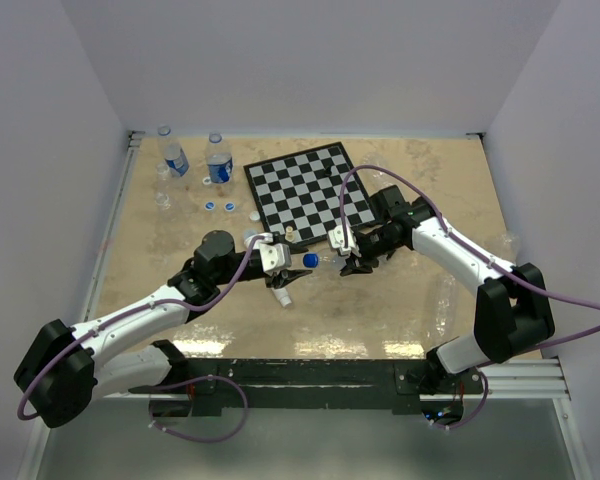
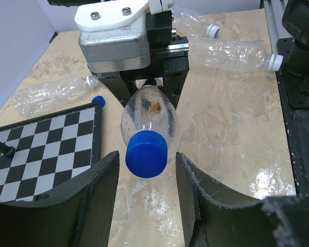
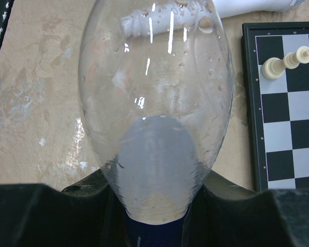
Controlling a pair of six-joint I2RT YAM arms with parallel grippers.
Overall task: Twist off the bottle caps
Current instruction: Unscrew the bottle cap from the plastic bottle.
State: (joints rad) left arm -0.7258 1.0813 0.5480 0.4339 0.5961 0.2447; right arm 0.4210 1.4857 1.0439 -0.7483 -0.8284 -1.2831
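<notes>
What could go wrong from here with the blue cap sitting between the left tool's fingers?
The left tool stands open around the blue cap without touching it; closing on its rim only, it may slip when twisting.
The right tool grips the clear bottle by its thin body, so the bottle could turn or squash instead of the cap loosening.
The chessboard lies close by; a dropped cap might roll onto it.

The bottle [image 3: 154,92] runs past the top edge, seemingly hiding part of a white object [image 3: 154,218].
</notes>
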